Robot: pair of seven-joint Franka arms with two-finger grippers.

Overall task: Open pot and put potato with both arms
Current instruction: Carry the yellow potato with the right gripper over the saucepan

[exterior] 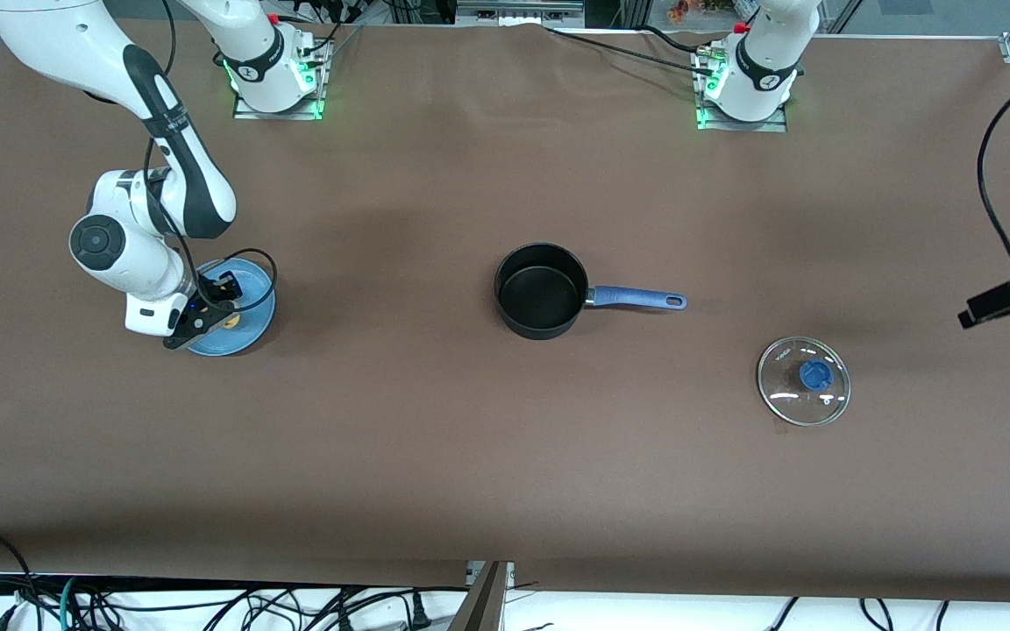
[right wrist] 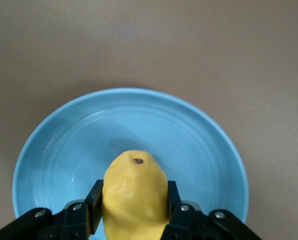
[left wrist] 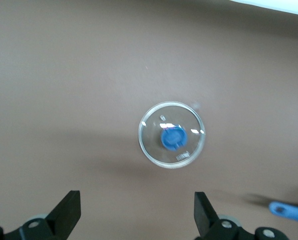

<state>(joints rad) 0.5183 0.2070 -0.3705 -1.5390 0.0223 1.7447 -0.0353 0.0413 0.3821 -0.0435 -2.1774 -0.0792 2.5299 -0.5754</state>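
Two arms work around the open pot (exterior: pixel 540 291) mid-table (exterior: pixel 505 473): the right end effector (exterior: pixel 207 308) grips the potato (right wrist: pixel 135 192) on the blue plate (exterior: pixel 252 329); the left end effector (left wrist: pixel 138 212) hangs released above the glass lid (exterior: pixel 803 381).

No text, brand, number or sign can be read anywhere. The round glass lid with the blue knob (exterior: pixel 803 381) carries small white print near its rim, too tiny to make out.
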